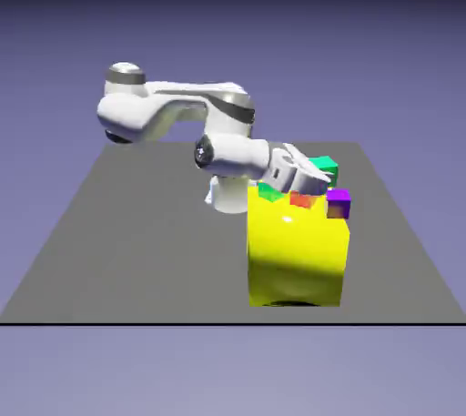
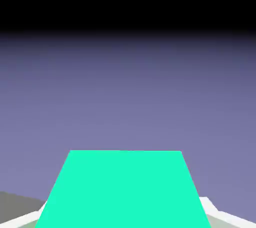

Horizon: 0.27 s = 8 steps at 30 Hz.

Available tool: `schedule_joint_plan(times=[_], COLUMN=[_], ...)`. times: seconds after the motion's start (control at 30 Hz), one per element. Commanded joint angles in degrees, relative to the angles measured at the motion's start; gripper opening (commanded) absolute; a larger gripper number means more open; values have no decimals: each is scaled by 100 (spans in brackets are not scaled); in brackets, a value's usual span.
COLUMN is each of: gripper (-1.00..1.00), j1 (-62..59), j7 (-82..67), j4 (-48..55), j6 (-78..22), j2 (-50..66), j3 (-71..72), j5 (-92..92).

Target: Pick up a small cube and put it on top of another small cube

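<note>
- The gripper [image 2: 125,216] was closed on the teal cube [image 1: 325,167], its fingers on either side.
- That cube showed just above the yellow drum [image 1: 296,255], toward the exterior view's right.
- At the drum's top edge showed a green piece [image 1: 270,192], a red piece [image 1: 302,199] and, rightmost, the purple cube [image 1: 338,204]; contact was unclear.
</note>
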Motion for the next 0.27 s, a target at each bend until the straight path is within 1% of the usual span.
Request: schedule_joint_plan(times=[0.0, 0.03, 0.07, 0.1, 0.2, 0.23], gripper=[-100, -100, 100, 100, 100, 100], j1=[147, 213, 213, 213, -228, -294], j7=[-27, -41, -41, -41, 47, 61], j4=[-94, -136, -136, -136, 145, 187], j6=[256, 367, 367, 367, -379, -491], j2=[7, 10, 10, 10, -10, -13], j3=[-130, -188, -188, -188, 201, 259], j5=[-65, -93, -93, -93, 94, 122])
